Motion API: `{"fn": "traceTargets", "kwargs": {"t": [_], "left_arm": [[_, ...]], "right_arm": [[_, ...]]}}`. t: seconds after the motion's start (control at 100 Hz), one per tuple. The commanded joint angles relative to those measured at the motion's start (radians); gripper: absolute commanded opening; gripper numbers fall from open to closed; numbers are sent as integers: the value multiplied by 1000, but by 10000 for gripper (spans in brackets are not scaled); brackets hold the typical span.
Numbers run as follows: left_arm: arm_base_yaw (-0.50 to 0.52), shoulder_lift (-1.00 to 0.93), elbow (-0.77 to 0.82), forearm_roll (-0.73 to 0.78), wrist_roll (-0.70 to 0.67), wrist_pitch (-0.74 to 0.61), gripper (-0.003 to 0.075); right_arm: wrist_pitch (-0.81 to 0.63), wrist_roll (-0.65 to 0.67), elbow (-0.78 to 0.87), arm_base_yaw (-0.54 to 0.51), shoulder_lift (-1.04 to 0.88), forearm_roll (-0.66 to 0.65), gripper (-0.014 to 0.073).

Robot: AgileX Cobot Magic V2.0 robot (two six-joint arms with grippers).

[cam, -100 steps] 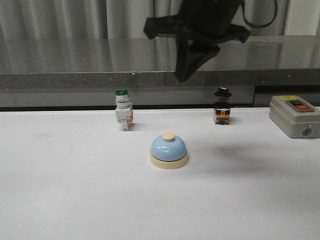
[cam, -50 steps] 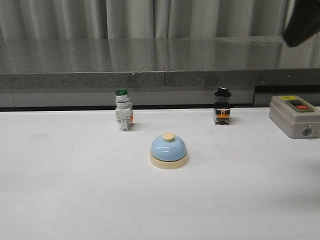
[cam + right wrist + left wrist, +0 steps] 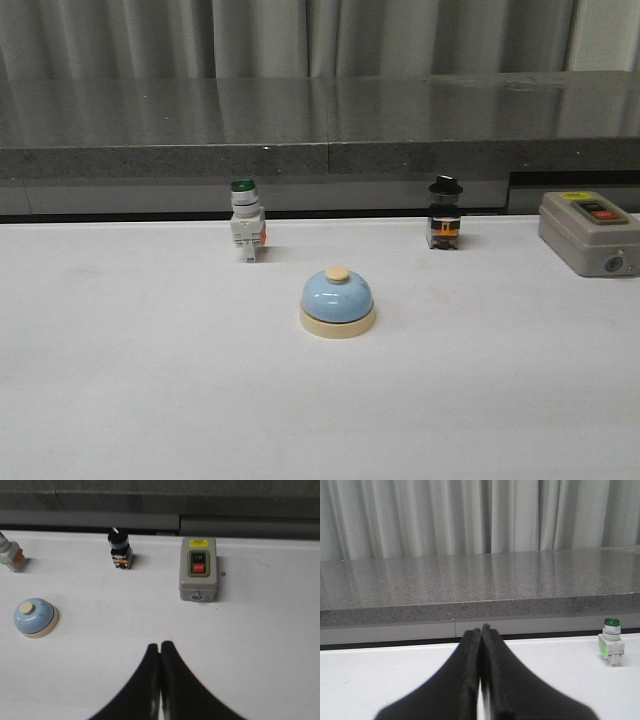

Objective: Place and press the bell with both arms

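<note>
The light-blue bell (image 3: 338,300) with cream base and cream button stands upright at the middle of the white table (image 3: 120,380), with nothing touching it. It also shows in the right wrist view (image 3: 33,618). Neither arm shows in the front view. My left gripper (image 3: 481,629) is shut and empty, well above the table, facing the grey ledge; the bell is out of its view. My right gripper (image 3: 159,644) is shut and empty, above the table, well apart from the bell.
A green-capped white pushbutton switch (image 3: 246,220) stands behind the bell to the left. A black selector switch (image 3: 445,212) stands behind to the right. A grey box with a red button (image 3: 590,232) sits at the far right. A grey stone ledge (image 3: 320,130) runs along the back.
The dark arm that hung over the back of the table a second ago moved away to the right and upward and is now out of the front view. The bell has not moved.
</note>
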Motion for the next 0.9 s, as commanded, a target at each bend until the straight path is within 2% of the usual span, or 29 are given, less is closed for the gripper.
{"fn": "traceTargets", "kwargs": {"t": [0.0,0.24,0.89], "left_arm": [[2,-31,43,0,-7,-84,-20],[2,-31,43,0,-7,-84,-20],[2,-31,43,0,-7,-84,-20]], "right_arm": [[-69,-10,6,-7,-90,-5,-60],[-57,-10,33,-7,-225,-5,-60],[-79,-10,42,-7,-228,-14,-60]]}}
